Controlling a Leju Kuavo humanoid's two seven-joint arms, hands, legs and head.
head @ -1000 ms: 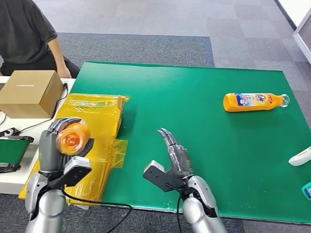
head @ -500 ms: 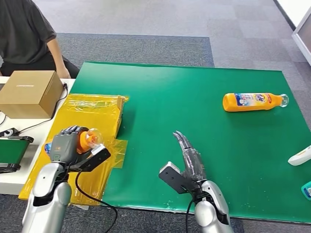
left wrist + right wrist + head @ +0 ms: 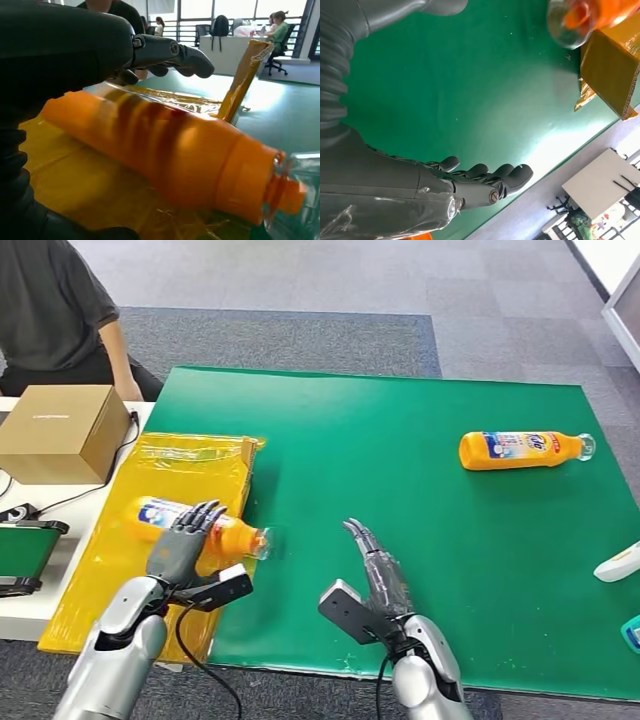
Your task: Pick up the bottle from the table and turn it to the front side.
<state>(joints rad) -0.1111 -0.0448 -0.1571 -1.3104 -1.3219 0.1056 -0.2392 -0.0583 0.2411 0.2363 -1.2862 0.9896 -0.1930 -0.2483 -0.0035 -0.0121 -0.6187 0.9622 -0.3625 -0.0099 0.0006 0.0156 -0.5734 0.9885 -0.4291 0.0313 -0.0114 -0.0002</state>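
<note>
Looking from the head view, the left hand [image 3: 181, 548] is open over an orange bottle [image 3: 200, 525], with the fingers stretched out over the body. The bottle lies almost level on the yellow wrapped box [image 3: 162, 485], its clear cap passing over the green table [image 3: 423, 490]. I think it lies sideways like this so that the label side can be rotated toward the front. The right hand [image 3: 377, 575] holds nothing and hovers over the green table, fingers straight and a little apart. A second orange bottle [image 3: 521, 449] lies on its side well apart, near the far right part of the table.

In the left wrist view, the orange bottle [image 3: 162, 155] appears smooth and glossy, narrowing toward a neck, while dark fingers [image 3: 173, 52] reach over it.

In the right wrist view, the right hand's fingers [image 3: 486, 177] are stretched out over the green table [image 3: 452, 90], touching nothing.
</note>
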